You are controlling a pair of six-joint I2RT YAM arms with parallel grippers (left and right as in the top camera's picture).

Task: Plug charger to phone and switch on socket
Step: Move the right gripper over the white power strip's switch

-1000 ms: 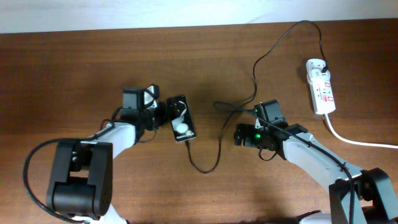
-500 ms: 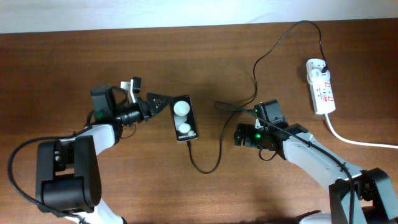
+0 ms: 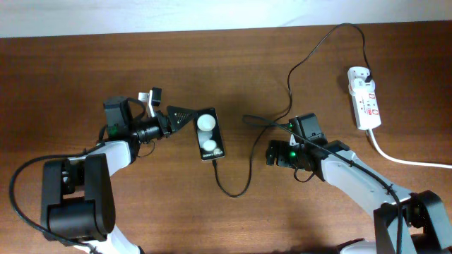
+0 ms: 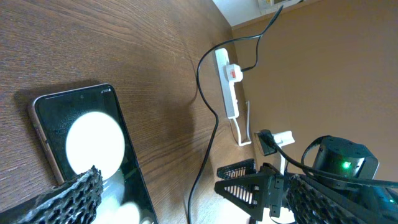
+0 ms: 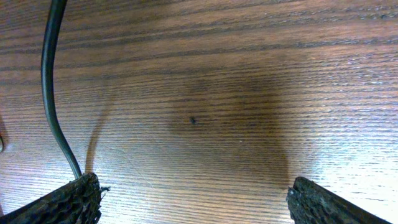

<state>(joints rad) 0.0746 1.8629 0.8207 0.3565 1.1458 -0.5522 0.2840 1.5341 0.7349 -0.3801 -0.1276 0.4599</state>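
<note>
The black phone (image 3: pixel 210 134) lies flat on the table, screen up with two white blobs; it also fills the lower left of the left wrist view (image 4: pixel 93 143). The thin black charger cable (image 3: pixel 234 195) runs from a plug in the white socket (image 3: pixel 364 97) round in a loop to the phone's near end. I cannot tell whether its tip is seated. My left gripper (image 3: pixel 176 110) is open just left of the phone, one finger over its edge (image 4: pixel 208 199). My right gripper (image 3: pixel 270 153) is open and empty over bare wood (image 5: pixel 196 199), with the cable (image 5: pixel 50 93) beside its left finger.
The socket's thick white cord (image 3: pixel 402 159) trails off to the right edge. The socket also shows far off in the left wrist view (image 4: pixel 227 84), with a red mark on it. The table's back edge meets a white wall at the top.
One second ago my left gripper was at the phone's left end. It has since drawn back to the left and opened, and the phone's blobs now show fully. The right arm has not moved.
</note>
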